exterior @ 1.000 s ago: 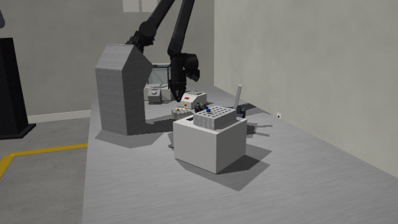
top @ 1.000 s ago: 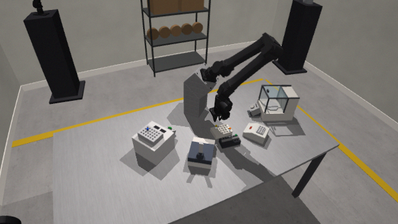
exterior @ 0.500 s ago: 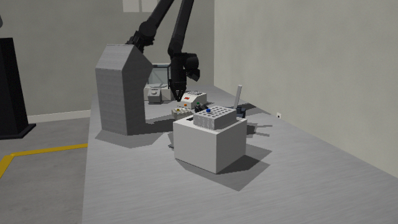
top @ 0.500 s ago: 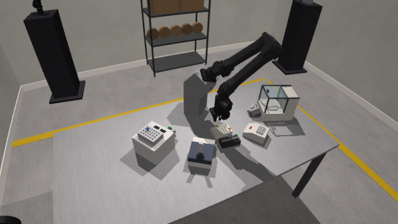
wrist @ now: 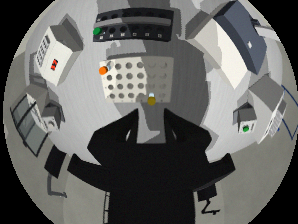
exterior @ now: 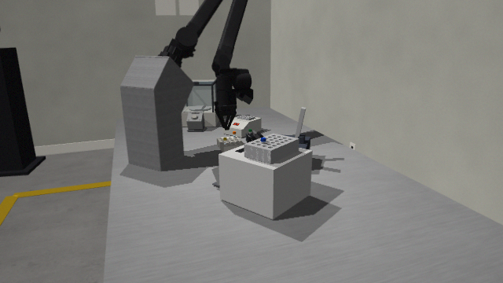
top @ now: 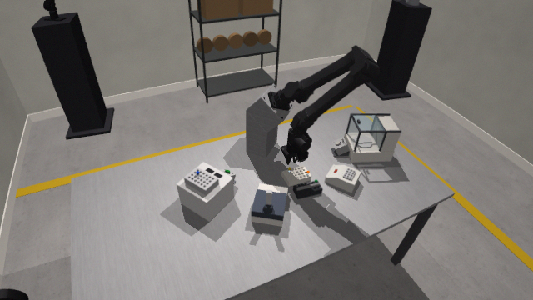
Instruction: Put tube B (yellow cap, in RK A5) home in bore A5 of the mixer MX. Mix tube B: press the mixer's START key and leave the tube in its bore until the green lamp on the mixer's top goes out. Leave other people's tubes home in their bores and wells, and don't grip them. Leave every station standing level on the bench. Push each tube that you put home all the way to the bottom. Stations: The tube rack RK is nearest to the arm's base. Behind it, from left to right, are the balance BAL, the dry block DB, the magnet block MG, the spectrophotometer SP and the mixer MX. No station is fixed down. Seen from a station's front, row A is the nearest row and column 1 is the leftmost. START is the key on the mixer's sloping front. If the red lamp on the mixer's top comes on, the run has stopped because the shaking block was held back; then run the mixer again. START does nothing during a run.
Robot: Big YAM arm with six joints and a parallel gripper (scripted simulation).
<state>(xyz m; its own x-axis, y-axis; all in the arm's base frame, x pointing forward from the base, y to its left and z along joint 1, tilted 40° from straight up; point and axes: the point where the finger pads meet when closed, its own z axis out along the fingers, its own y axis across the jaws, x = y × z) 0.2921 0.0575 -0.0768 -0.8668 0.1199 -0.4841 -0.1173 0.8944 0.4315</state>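
Tube B's yellow cap (top: 290, 168) stands in the small white rack RK (top: 296, 174), in the row nearest the arm's base. It also shows in the exterior view (exterior: 225, 138) and in the wrist view (wrist: 152, 102). My gripper (top: 291, 160) points down just above that cap, fingers partly open, with nothing between them; it shows in the side view too (exterior: 226, 126). An orange-capped tube (top: 307, 170) stands at the rack's other end. The mixer MX (top: 205, 189) is the white box at the left, with a blue-capped tube (top: 197, 172) in its bore block.
The grey arm pedestal (top: 260, 131) rises right behind the rack. The black magnet block (top: 307, 189) stands just off the rack's far side. The spectrophotometer (top: 269, 205), the dry block (top: 343, 177) and the glass-walled balance (top: 371, 137) stand around.
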